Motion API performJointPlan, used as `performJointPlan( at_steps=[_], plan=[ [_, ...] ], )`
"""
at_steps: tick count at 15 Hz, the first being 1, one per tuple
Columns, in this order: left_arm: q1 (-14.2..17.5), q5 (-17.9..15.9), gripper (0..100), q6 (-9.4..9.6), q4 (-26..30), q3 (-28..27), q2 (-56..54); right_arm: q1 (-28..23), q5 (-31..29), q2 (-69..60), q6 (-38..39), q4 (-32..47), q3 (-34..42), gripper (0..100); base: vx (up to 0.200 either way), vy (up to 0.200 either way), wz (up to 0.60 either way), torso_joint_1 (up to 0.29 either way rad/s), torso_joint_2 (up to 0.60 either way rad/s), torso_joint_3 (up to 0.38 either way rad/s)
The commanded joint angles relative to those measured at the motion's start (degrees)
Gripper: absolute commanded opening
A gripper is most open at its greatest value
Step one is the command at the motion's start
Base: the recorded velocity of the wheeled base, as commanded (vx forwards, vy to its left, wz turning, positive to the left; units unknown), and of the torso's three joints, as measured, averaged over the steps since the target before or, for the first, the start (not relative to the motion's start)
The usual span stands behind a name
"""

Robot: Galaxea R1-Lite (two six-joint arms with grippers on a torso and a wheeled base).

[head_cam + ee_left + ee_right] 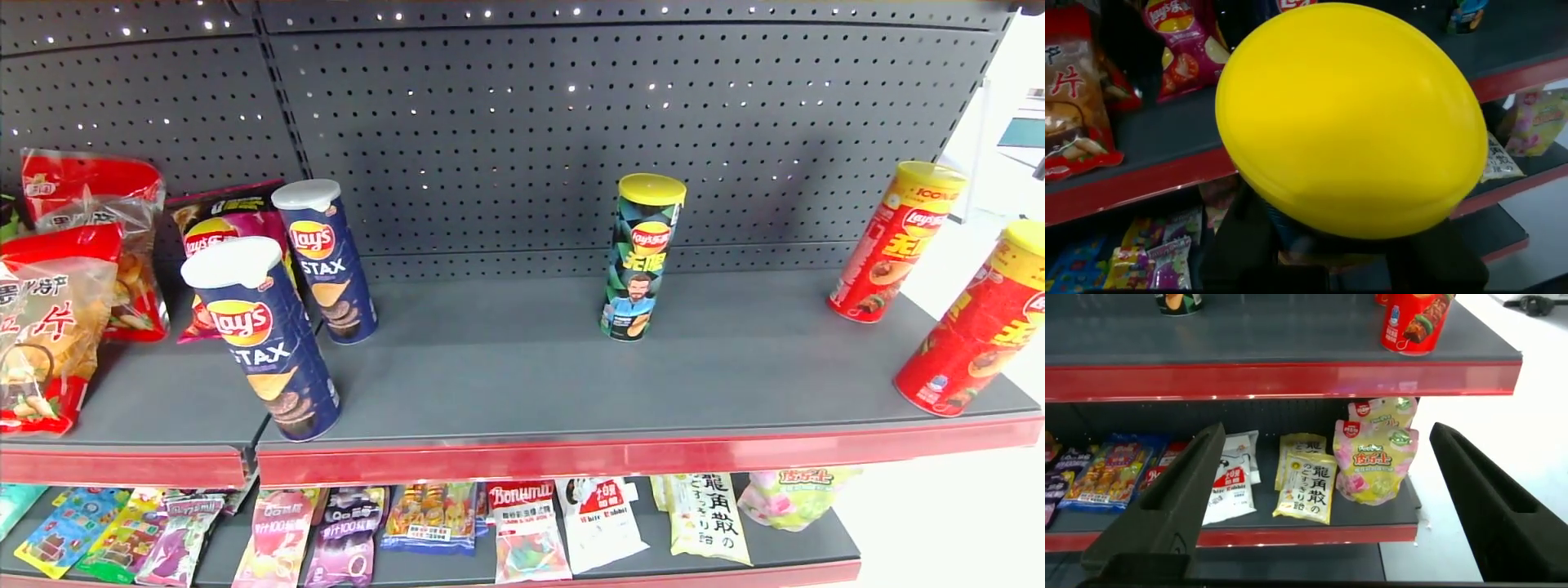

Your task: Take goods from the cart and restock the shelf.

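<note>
A dark grey shelf [522, 359] with a red front lip [620, 453] stands before a perforated back panel [571, 122]; pale floor [939, 531] shows past its right end. On it, snack bags [57, 327] and two navy chip cans [261, 335] stand at the left, a teal can [641, 257] in the middle and two red cans [894, 241] at the right. Candy packets [522, 531] lie on the lower shelf [800, 539]. The left gripper [1335, 257] grips a yellow-lidded can [1351, 122] well back from the shelf. The right gripper [1327, 433] is spread wide and empty, facing the lower shelf.

Green can [645, 257] (yellow lid) on shelf [506, 371]
</note>
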Motion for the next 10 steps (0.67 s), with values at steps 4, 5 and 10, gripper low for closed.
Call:
performJointPlan(
  at_steps=[4,5,10],
  plan=[
    [-0.2,-3.0,0,-1.19,-0.4,0.5,0.6,-0.1,0.1,1.9,-1.7,-0.1,-0.1,100,0.0,0.0,0.0,0.0,0.0,0.0],
    [-0.1,-3.9,0,-1.28,-0.5,0.3,1.2,0.0,0.4,1.3,-1.9,-0.1,-0.1,100,0.0,0.0,0.0,0.0,0.0,0.0],
    [-0.8,-10.6,0,-12.97,-10.6,-3.2,13.4,3.3,8.9,33.0,5.7,-1.6,-31.3,100,0.0,0.0,0.0,0.0,0.0,0.0]
  ],
)
